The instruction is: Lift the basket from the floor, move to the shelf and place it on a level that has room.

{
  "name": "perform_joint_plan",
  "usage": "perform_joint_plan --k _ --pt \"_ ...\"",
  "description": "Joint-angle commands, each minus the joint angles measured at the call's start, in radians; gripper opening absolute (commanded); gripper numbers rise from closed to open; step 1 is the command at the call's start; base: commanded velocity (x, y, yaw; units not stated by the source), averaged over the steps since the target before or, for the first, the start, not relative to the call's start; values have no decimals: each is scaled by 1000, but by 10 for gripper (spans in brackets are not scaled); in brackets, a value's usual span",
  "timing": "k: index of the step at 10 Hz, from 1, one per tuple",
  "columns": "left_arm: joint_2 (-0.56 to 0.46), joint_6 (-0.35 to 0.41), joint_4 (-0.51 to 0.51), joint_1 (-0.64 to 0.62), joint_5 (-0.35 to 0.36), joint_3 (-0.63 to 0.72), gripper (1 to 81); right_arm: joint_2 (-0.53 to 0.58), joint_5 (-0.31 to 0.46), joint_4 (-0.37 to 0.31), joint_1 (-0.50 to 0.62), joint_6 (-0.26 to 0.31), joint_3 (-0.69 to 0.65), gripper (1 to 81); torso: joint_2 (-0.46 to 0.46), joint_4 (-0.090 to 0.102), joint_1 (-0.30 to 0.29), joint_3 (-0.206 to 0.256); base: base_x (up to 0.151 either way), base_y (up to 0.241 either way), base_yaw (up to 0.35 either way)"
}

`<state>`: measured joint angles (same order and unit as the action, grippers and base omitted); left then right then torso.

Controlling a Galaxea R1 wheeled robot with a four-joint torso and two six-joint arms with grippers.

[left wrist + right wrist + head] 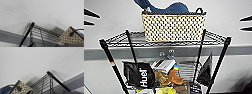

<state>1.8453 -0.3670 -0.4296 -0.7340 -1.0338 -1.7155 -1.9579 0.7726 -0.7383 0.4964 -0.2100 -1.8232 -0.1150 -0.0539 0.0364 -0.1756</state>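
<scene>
Against white wall, basket (174,27) tops shelf (164,42); "Huel" bag (139,75) below; gripper states indiscernible.

The basket (174,27) is cream with a dark dotted hole pattern and dark rim, holding blue cloth (169,7); the shelf (219,62) is black wire; the wall (114,15) is white with a grey band.

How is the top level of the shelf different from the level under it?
The top level carries one thing, the cream basket, with bare wire on both sides of it. The lower level is crowded with packets, among them a black bag. Both are black wire tiers of the same shelf.
</scene>
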Motion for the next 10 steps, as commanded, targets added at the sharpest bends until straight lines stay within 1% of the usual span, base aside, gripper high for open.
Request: perform_joint_plan --k 1,3,4,6,8,10 --pt "-30 2 118 -43 -34 7 811 3 66 59 90 -6 -42 811 0 0 0 0 0 0 0" --pt "-78 2 161 9 -34 -12 811 47 90 142 35 -8 -51 811 0 0 0 0 0 0 0" --pt "-96 2 201 51 -34 -12 811 64 91 164 -2 -8 -57 811 0 0 0 0 0 0 0" --pt "-139 3 235 147 -31 -7 811 83 96 215 -81 -8 -62 811 0 0 0 0 0 0 0" --pt "-167 10 245 234 -15 -9 811 92 96 226 -183 3 -80 811 0 0 -1 0 0 0 0" --pt "-181 45 243 328 -6 -12 811 92 79 249 -288 8 -94 811 0 0 -1 0 0 0 0"
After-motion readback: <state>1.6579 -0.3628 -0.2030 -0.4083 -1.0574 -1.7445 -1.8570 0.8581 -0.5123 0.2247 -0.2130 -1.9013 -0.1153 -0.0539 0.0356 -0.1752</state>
